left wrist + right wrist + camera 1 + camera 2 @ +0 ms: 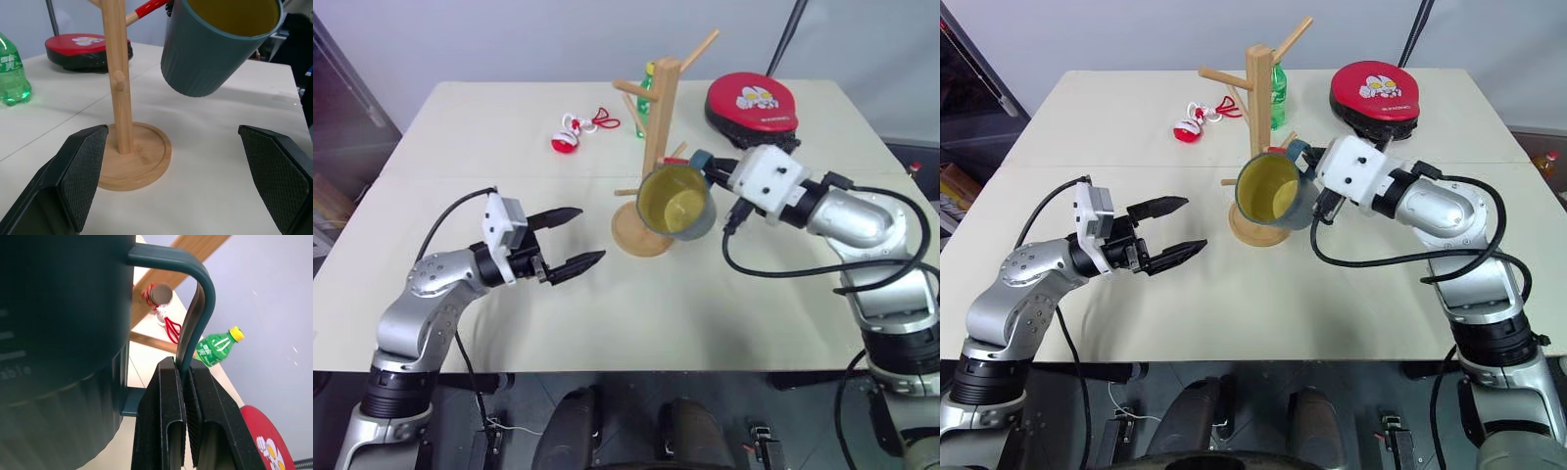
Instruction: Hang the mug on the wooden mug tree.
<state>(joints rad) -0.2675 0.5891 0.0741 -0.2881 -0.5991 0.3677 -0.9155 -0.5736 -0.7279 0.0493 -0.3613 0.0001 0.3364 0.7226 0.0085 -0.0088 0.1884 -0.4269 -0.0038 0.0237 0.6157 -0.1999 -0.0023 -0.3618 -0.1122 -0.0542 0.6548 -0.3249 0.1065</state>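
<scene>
Above the middle of the pale bench [509, 127], the right end effector [713, 168] is closed on the loop handle of the mug [675, 202], its two black fingers pinching the thin handle from both sides, as the right wrist view shows. The mug is lifted off the bench and tilted on its side, with the yellow inside facing the robot; it hangs just in front of the wooden mug tree [656, 127], near the lower pegs and over the round base. The mug is smooth blue-grey ceramic with fine vertical ribs low on its wall. The mug tree is a light wood post with angled pegs, one of them red-tipped. The right arm reaches in from the right, forearm about level, pointing toward the post.

The left end effector [570, 238] is wide open and holds nothing; its fingers [80, 171] have textured black pads. It points level toward the base of the tree, well apart from it.

Behind the tree stand a green bottle [1278, 93], a round red and black pad [752, 103] and a small red and white toy [566, 137].
</scene>
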